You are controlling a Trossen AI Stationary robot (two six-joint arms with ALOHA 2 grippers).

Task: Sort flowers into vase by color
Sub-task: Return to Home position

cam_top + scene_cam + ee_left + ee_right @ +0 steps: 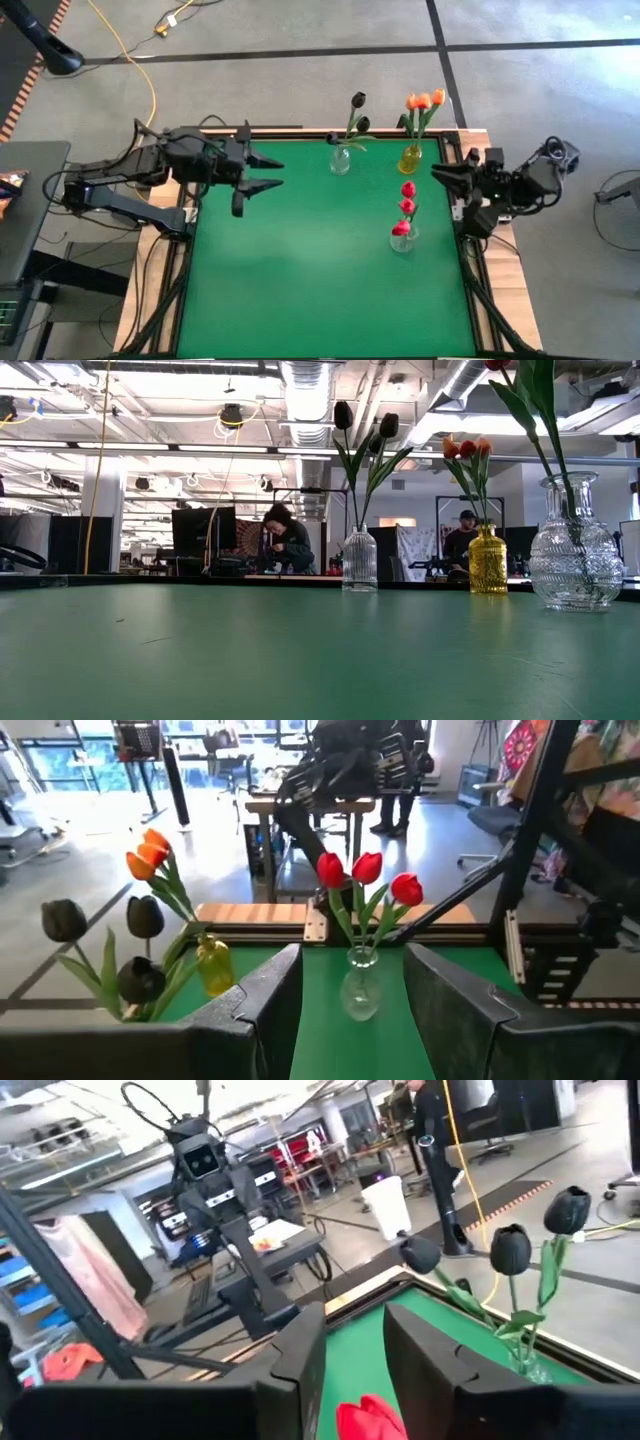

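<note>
Green table mat (300, 280): clear ribbed glass vase (340, 161) holding near-black tulips (358, 101), rear edge; yellow glass vase (410, 159) holding orange tulips (424, 101), just right of it; clear round glass vase (403, 241) holding red tulips (407, 206), nearer, right side.

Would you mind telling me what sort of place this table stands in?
Probably a robotics lab in an open industrial hall: exposed ducts overhead, a person working beside a monitor, and a left arm and right arm mounted at a green table.
</note>
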